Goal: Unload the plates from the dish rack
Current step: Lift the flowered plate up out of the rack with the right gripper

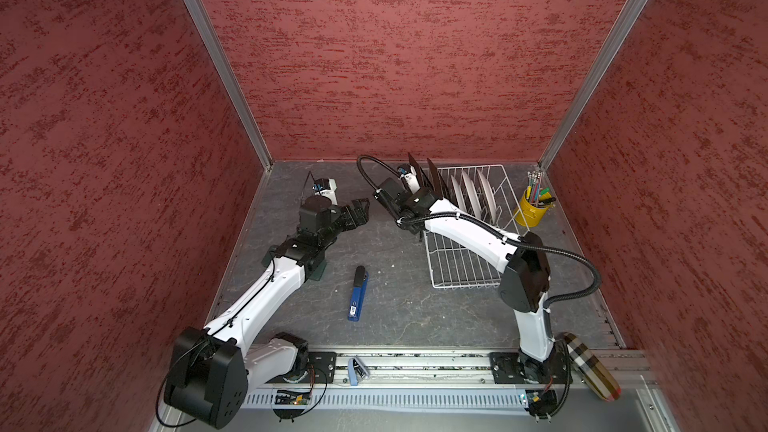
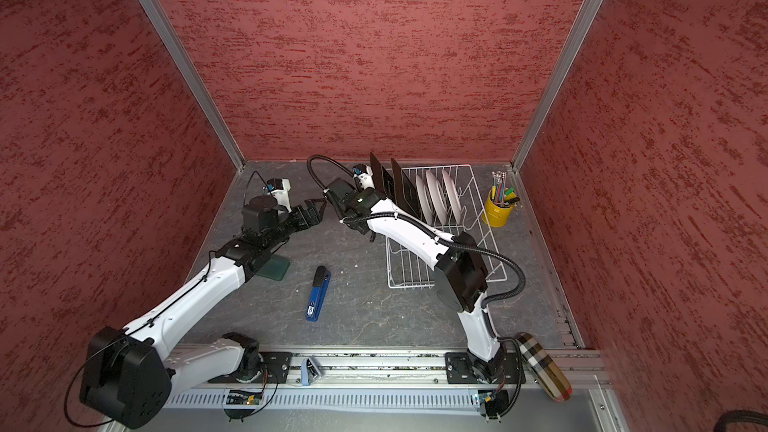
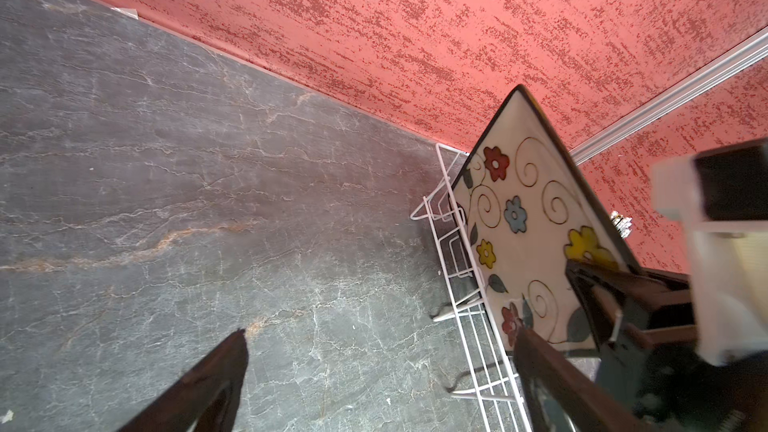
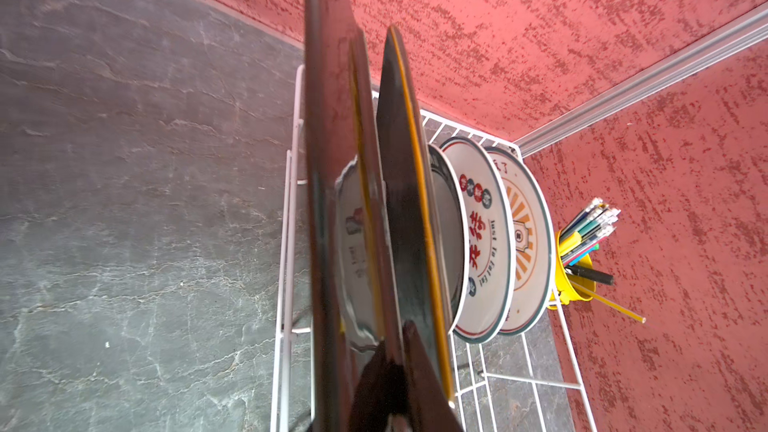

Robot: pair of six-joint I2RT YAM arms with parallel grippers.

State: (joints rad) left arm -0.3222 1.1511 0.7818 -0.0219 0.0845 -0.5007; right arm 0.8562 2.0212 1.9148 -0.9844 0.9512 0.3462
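Observation:
The white wire dish rack (image 1: 457, 282) (image 2: 409, 284) stands at the back right. Two square plates stand on edge at its left end, with three round white plates (image 1: 469, 193) (image 2: 436, 195) (image 4: 486, 243) behind them. My right gripper (image 1: 415, 187) (image 4: 365, 384) is shut on the outermost square plate (image 1: 414, 170) (image 2: 380, 178) (image 4: 328, 201); the left wrist view shows its cream flowered face (image 3: 528, 234). The second square plate (image 4: 403, 201) stands right beside it. My left gripper (image 1: 360, 211) (image 2: 315, 211) (image 3: 382, 351) is open and empty, over the table left of the rack (image 3: 465, 297).
A blue and black stapler (image 1: 358, 292) lies mid-table. A yellow cup of pens (image 1: 532, 207) (image 4: 577, 280) stands right of the rack. A dark green slab (image 2: 274, 268) lies under my left forearm. A checkered case (image 1: 590, 367) rests at the front right. Red walls enclose the table.

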